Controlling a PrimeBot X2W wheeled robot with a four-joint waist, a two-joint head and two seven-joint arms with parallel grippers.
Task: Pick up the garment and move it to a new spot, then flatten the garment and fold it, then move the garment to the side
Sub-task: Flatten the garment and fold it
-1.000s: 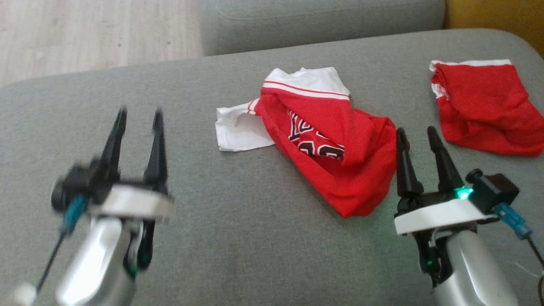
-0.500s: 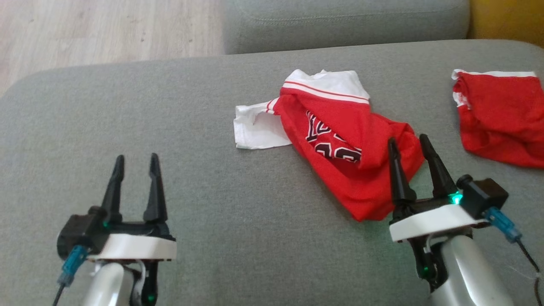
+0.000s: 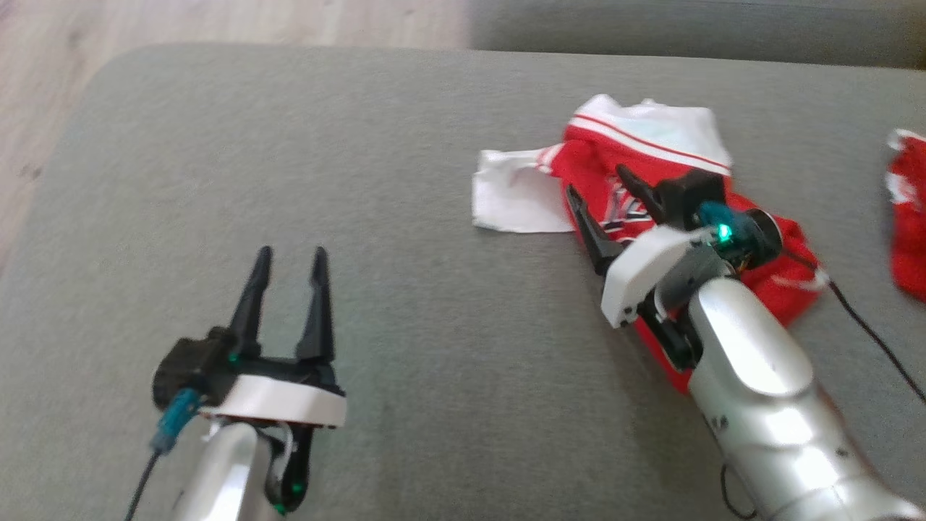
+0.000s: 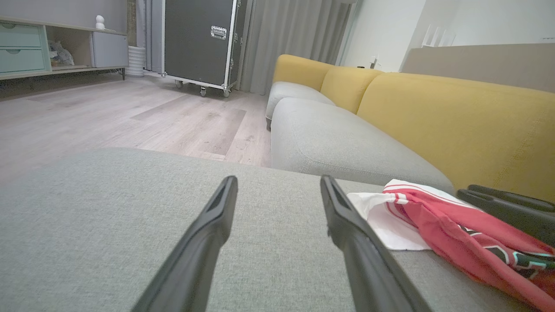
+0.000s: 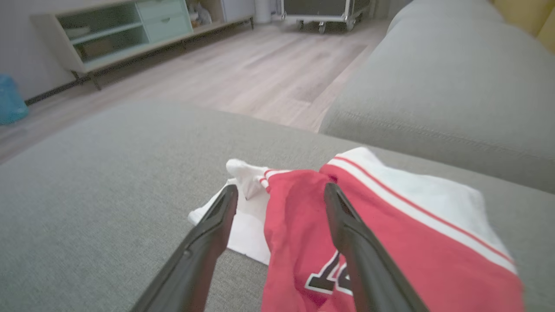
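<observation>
Working outward from the garment (image 3: 665,130): it lies crumpled on the grey cushion (image 3: 405,217), toward the right of the head view, red with a white band and a white panel. My right tool (image 3: 597,181) is directly over it with jaws fully apart. In the right wrist view one finger is over the red fabric and the other is by the white panel. It holds nothing, and I cannot tell whether the tips touch the cloth. My left tool (image 3: 292,253) hovers well apart over bare cushion, jaws likewise wide and empty. Judged risks:

- Closing on a single top layer would lift the bundle unevenly and let it slip.
- Descending too far would pinch the cushion cover.
- The wrist cable (image 3: 861,323) trailing past the garment's right edge could snag and drag it.
- A second red piece (image 3: 908,217) at the right edge must not be mistaken for the target.
</observation>
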